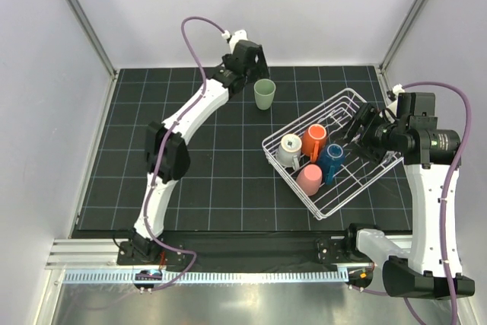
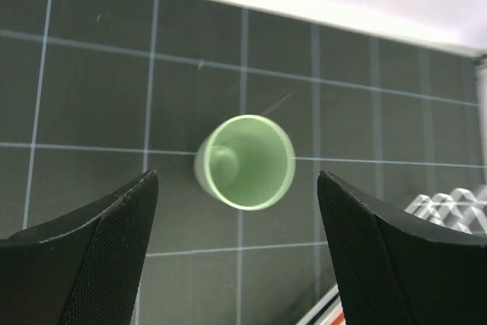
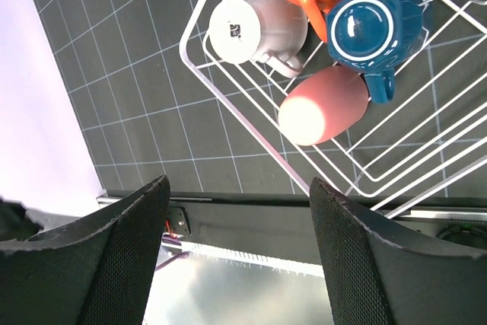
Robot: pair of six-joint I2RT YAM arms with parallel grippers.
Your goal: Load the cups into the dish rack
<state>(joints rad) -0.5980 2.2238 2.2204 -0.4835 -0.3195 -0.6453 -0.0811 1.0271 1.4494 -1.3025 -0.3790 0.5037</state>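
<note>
Left gripper (image 2: pixel 237 182): spread wide, empty, poised over tumbler (image 2: pixel 245 161).
Right gripper (image 3: pixel 240 183): spread, empty, above rack (image 1: pixel 327 211).
Tumbler: upright near tabletop's far edge.
Handling: likely light, stiff, slick; best gripped across walls.

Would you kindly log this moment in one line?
left end effector: open near green cup | dish rack: four cups | right end effector: open

Left arm (image 1: pixel 190 112) stretched forward, left hand (image 2: pixel 237 184) spread wide, right arm (image 1: pixel 430 188) raised, right hand (image 3: pixel 237 188) likewise.
</note>
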